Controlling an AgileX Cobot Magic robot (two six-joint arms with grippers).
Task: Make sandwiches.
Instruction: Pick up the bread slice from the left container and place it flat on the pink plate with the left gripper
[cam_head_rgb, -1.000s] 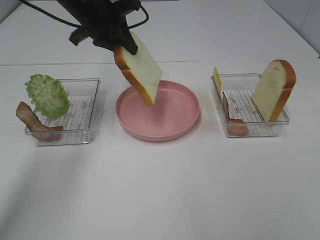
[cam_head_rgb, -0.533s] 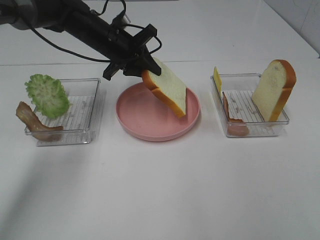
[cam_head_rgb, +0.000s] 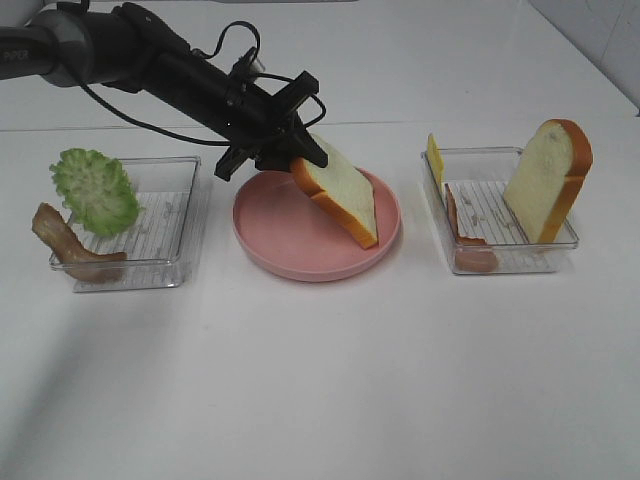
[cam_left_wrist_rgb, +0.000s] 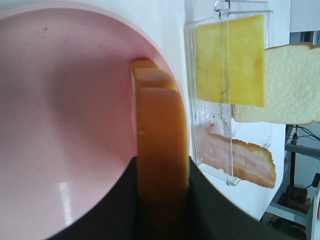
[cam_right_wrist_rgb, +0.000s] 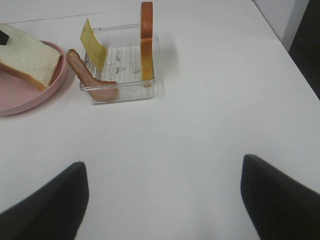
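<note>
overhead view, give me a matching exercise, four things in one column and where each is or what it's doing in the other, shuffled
Column one
1. lettuce
2. cheese slice
3. pink plate
4. left gripper

Column two
a. in the right tray
b. shut on a bread slice
c. in the left tray
d. between the two trays

Pairs: 1-c, 2-a, 3-d, 4-b
</note>
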